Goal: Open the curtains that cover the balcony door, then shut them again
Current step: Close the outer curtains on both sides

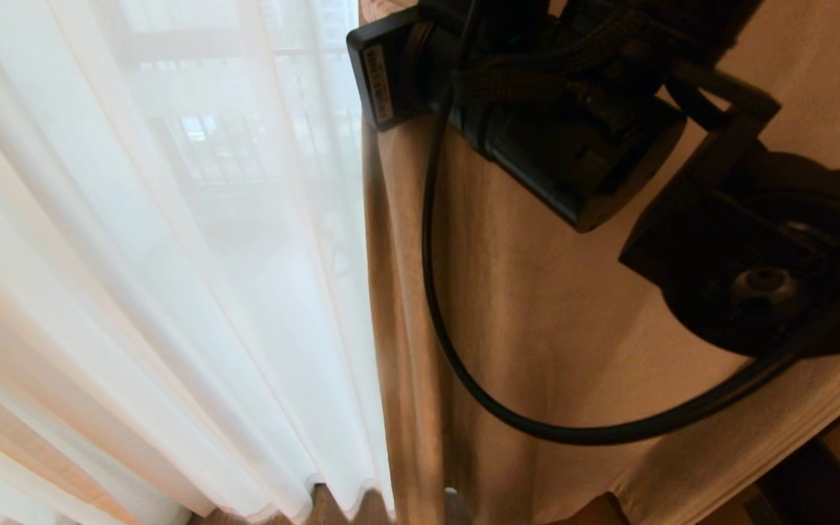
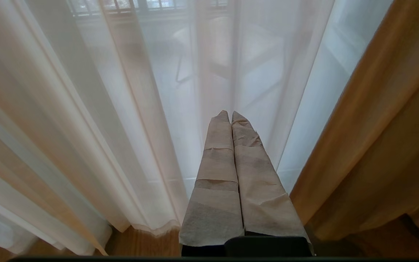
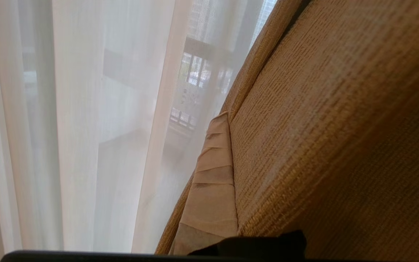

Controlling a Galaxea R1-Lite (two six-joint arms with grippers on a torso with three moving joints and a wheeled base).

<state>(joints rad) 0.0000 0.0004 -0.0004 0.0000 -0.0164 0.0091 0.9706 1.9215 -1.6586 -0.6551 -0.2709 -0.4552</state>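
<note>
Checked the grasp geometry first. Found right gripper (image 3: 224, 125) raised high at the inner edge of the beige drape (image 1: 537, 306), jaws pressed nearly together. Saw only one taped finger (image 3: 213, 182) in the right wrist view, with the woven fabric lying flat against it where the second finger should be. Judged this a pinch on the drape's leading fold, not a bare closure. Traced right arm (image 1: 580, 146) to the top of the head view, with its cable (image 1: 434, 292) looping down across the cloth.

Key relation: noted the drape's free edge running top to bottom as a long vertical line, directly at the right gripper. Logged the bulk of the cloth on the robot's right of that edge and the sheer layer (image 1: 157, 255) on its left. Judged any draw of the curtains as a sideways pull, across that long axis. Rated the right arm as by far the nearer.

Found left gripper (image 2: 230, 115) parked low, taped fingers shut flat together on nothing, pointed at the sheer layer just above the wooden floor (image 2: 140, 240).

Appearance: recorded the drape as heavy, coarse-woven, tan to gold up close, hanging in deep pleats to the floor. Recorded the sheer layer as thin, white, softly folded and backlit. Could not make out the balcony door itself, only dim bars and shapes through the sheer.
</note>
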